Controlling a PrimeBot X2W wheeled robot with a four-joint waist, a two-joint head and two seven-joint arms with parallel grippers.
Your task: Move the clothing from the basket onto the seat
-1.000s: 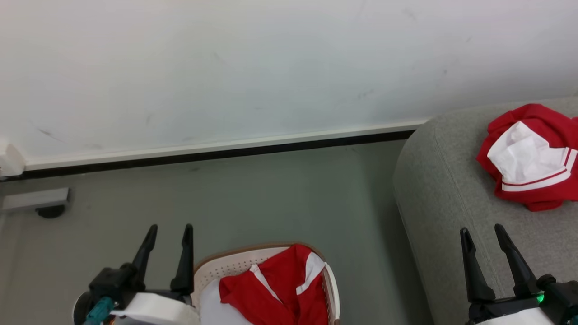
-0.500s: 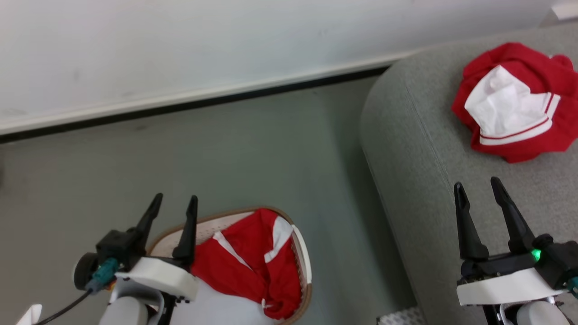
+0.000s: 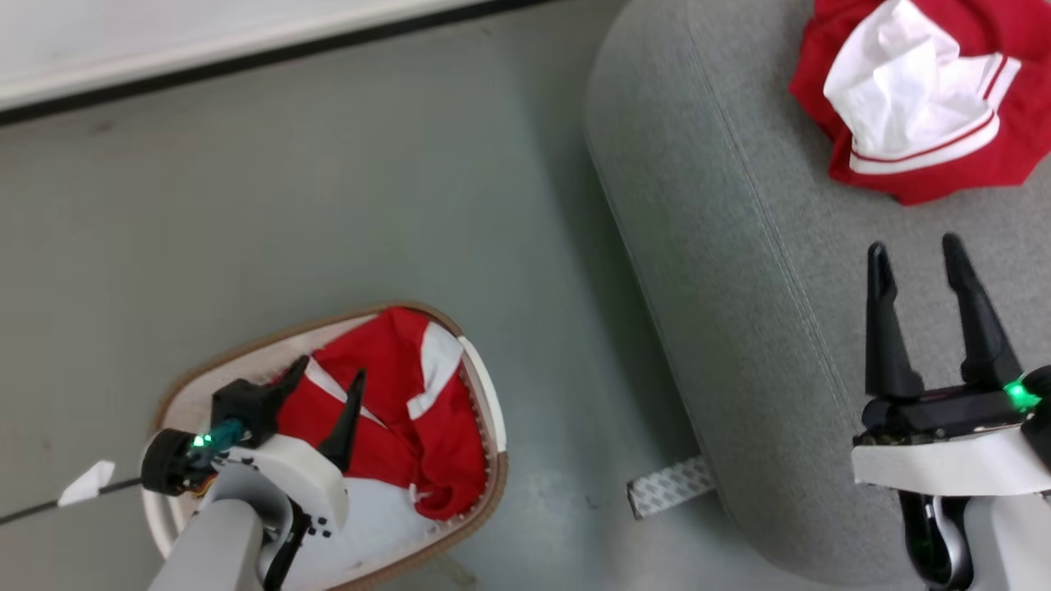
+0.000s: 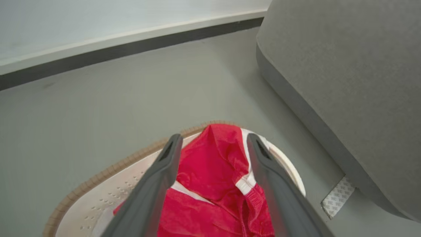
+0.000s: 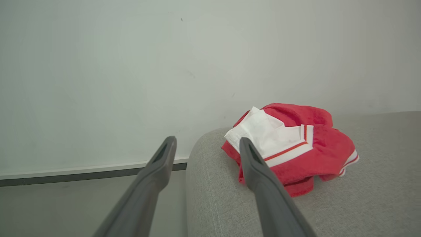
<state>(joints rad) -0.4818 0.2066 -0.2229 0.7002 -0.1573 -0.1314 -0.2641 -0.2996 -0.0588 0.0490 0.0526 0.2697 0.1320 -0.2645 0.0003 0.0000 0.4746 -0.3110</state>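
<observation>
Left gripper (image 3: 328, 371): fingers are being held apart over red garment (image 3: 394, 386) in basket (image 3: 493, 410), lower left.
Right gripper (image 3: 914, 246): fingers are being held apart, empty, over seat (image 3: 739, 246), lower right.
Second garment (image 3: 911, 107): is being borne by seat, upper right.

The head camera dips: the wall (image 3: 164, 33) shrinks to a thin band and a tape strip (image 3: 669, 486) by the seat (image 3: 739, 328) comes into sight. The left gripper (image 3: 328, 369) swings in from beside the basket (image 3: 246, 343), now above the red clothing (image 3: 386, 386) inside, fingers spread.
</observation>
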